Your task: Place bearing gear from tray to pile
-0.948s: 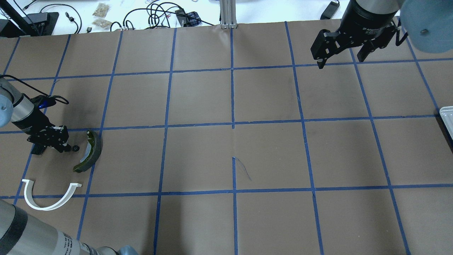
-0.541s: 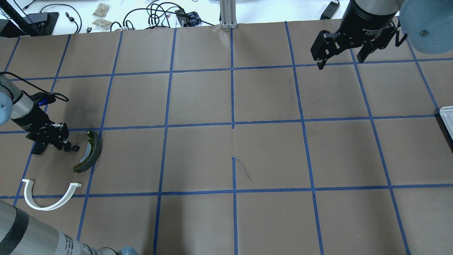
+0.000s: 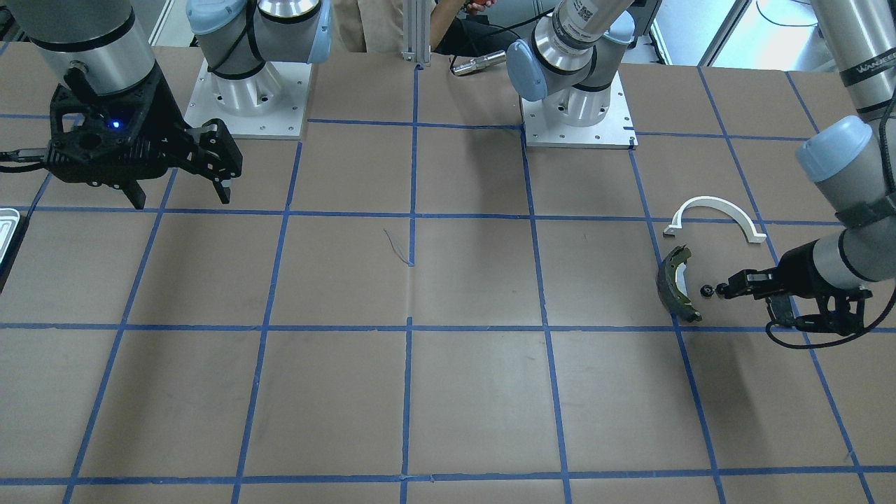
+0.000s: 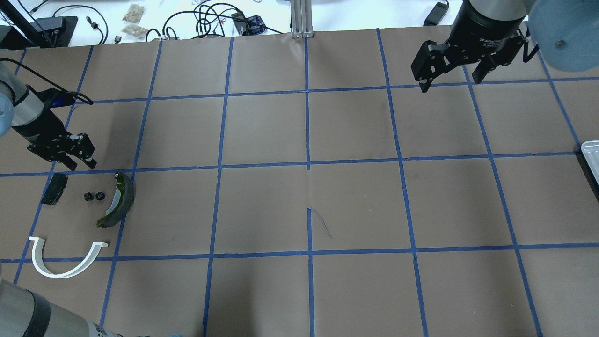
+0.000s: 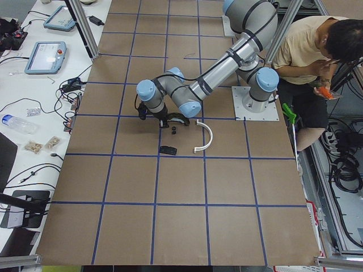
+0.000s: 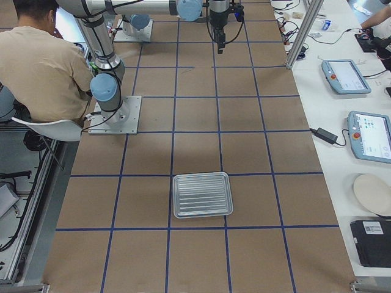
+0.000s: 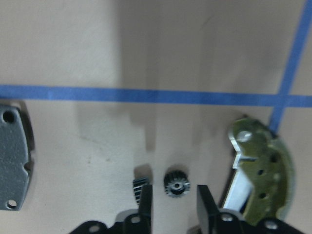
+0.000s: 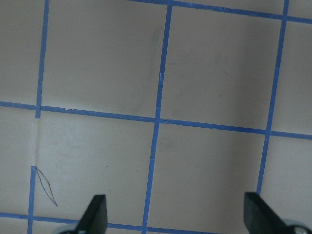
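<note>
The exterior right view gives me the whole tray (image 6: 202, 195); the overhead view catches only its corner. In the left wrist view I see the bearing gear (image 7: 175, 183) lying on the table beside the brake shoe (image 7: 263, 175). The left gripper (image 7: 174, 195) is about half open and grips nothing. The right gripper (image 4: 450, 80) is spread wide and also holds nothing.
</note>
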You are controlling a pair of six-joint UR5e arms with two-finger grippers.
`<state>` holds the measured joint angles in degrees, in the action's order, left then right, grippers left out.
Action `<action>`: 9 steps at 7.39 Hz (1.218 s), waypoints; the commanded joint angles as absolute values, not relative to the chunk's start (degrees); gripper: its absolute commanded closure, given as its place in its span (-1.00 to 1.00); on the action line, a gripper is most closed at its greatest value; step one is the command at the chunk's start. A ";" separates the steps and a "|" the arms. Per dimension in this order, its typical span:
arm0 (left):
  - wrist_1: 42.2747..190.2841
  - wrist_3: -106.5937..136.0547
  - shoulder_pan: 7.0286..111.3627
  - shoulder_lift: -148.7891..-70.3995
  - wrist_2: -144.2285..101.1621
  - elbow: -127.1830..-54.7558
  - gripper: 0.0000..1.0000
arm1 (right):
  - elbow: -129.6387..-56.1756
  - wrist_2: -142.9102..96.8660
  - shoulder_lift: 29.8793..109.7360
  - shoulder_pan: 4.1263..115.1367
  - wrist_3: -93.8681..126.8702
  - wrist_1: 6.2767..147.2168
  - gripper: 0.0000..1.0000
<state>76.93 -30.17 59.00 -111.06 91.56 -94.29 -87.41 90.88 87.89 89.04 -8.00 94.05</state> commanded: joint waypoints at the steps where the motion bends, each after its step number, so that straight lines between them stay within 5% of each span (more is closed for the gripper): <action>1: 85.22 -28.58 64.20 -108.20 90.08 -86.00 -1.00 | -87.45 90.88 87.89 89.03 -8.00 94.04 -1.00; 4: 92.18 -16.63 76.95 -105.40 90.00 -77.88 -1.00 | -87.45 90.97 87.89 89.03 -7.91 94.13 -1.00; 9: 94.48 -15.65 88.74 -100.56 90.79 -81.19 -1.00 | -87.45 90.97 87.89 88.95 -8.00 94.13 -1.00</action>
